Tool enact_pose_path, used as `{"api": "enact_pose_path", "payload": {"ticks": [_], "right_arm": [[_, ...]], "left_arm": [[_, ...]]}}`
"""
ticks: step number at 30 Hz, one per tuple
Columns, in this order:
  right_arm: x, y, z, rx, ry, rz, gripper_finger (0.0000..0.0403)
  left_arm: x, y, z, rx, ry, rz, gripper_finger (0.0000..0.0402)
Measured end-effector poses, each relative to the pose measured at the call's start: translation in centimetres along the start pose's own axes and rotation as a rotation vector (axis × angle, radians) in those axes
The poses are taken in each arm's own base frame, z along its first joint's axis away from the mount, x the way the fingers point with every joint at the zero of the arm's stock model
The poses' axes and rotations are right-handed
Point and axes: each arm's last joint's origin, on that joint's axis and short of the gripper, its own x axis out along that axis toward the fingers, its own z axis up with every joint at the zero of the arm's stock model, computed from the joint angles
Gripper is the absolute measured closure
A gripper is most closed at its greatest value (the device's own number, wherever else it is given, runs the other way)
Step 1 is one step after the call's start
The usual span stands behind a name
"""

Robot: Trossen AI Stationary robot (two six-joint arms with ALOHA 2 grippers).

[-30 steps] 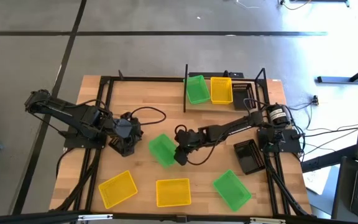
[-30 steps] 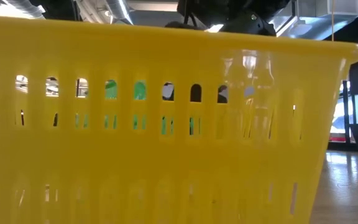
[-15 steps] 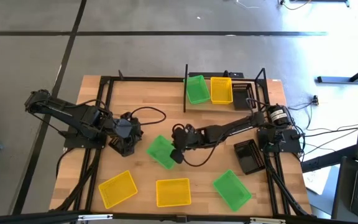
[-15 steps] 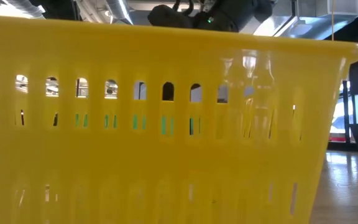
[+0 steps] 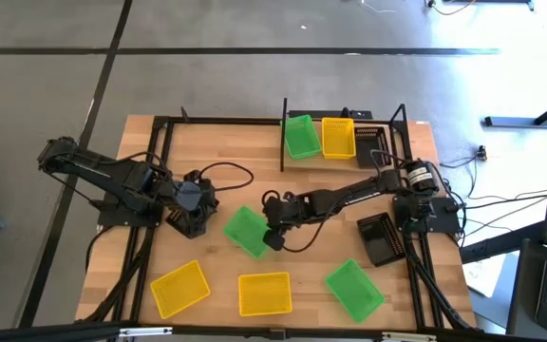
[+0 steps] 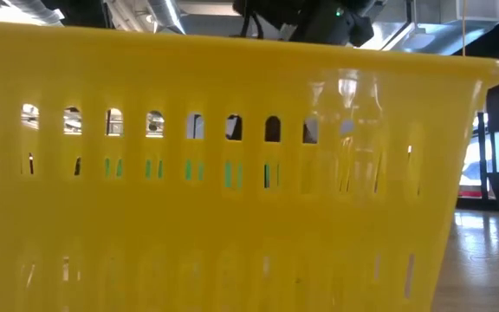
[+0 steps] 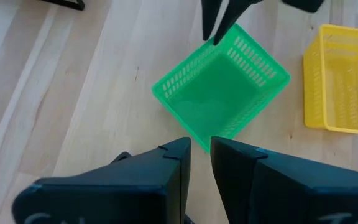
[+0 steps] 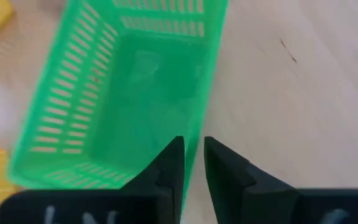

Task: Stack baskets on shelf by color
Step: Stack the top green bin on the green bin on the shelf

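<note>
The right gripper (image 8: 191, 155), jaws slightly parted over one wall of the green basket (image 5: 248, 230), met light, thin, springy mesh, best pinched at that rim.

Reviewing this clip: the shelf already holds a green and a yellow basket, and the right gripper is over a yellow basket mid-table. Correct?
Not quite. The shelf does hold a green basket and a yellow basket, but the high view shows the right gripper at the edge of a green basket mid-table, not a yellow one. The right wrist view confirms it.
</note>
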Motion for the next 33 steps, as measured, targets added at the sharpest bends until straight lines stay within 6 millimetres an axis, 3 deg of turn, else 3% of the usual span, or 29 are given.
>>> {"api": "enact_pose_path", "payload": {"ticks": [11, 21, 25, 33], "right_arm": [[0.6, -0.5, -0.1, -0.070, 0.015, -0.011, 0.0341], [3.1, -1.2, -1.1, -0.018, 0.096, -0.005, 0.0348], [2.9, -1.2, -1.0, 0.051, 0.100, 0.004, 0.0394], [0.8, -0.5, 0.5, 0.246, 0.141, -0.048, 0.0401]], "left_arm": [[0.0, 0.0, 0.0, 0.000, 0.002, 0.001, 0.0347], [0.0, 0.0, 0.0, 0.000, 0.002, 0.001, 0.0347], [0.0, 0.0, 0.0, 0.001, 0.002, 0.001, 0.0347], [0.0, 0.0, 0.0, 0.000, -0.002, 0.007, 0.0347]]}}
